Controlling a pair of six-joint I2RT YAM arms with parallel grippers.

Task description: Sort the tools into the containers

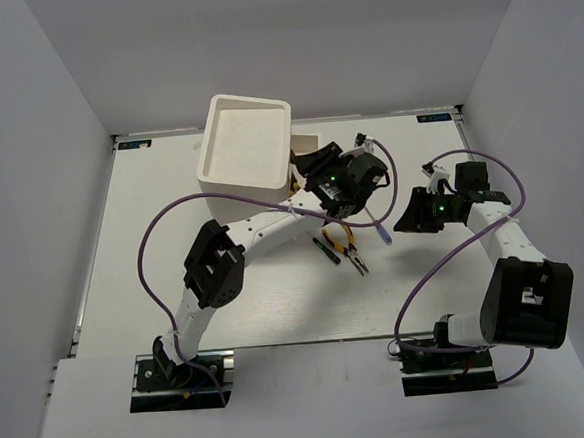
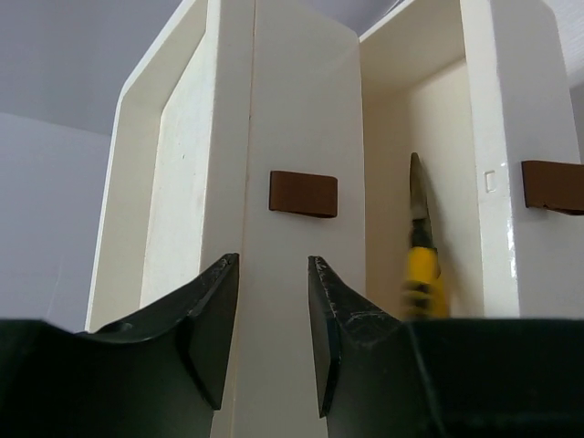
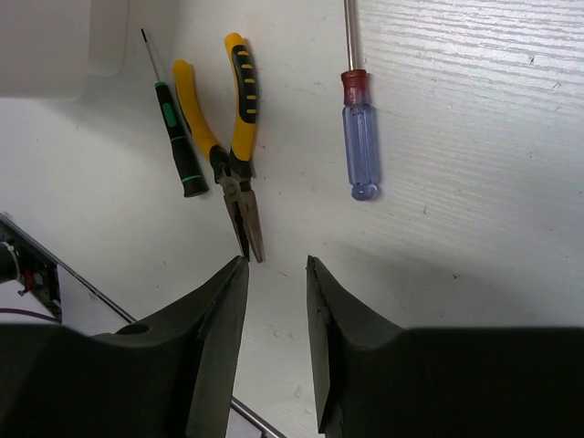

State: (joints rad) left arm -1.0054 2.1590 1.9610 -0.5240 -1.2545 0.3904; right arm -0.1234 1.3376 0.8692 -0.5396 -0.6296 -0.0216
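The containers are white drawers with brown knobs (image 2: 303, 193) on the side of a tall white box (image 1: 245, 147). One drawer (image 2: 401, 119) stands pulled out, and a yellow-handled pliers (image 2: 422, 265) shows inside it, blurred. My left gripper (image 2: 273, 260) (image 1: 304, 166) faces the drawer fronts, open, with nothing between its fingers. A second yellow pliers (image 3: 233, 155) (image 1: 349, 247), a thin dark-green screwdriver (image 3: 178, 146) (image 1: 324, 247) and a blue-handled screwdriver (image 3: 359, 137) (image 1: 378, 228) lie on the table. My right gripper (image 3: 276, 260) (image 1: 410, 218) hovers open just right of the blue screwdriver's handle.
A further drawer knob (image 2: 552, 185) shows at the right edge of the left wrist view. Purple cables (image 1: 162, 228) loop beside both arms. White walls enclose the table (image 1: 177, 287) on three sides.
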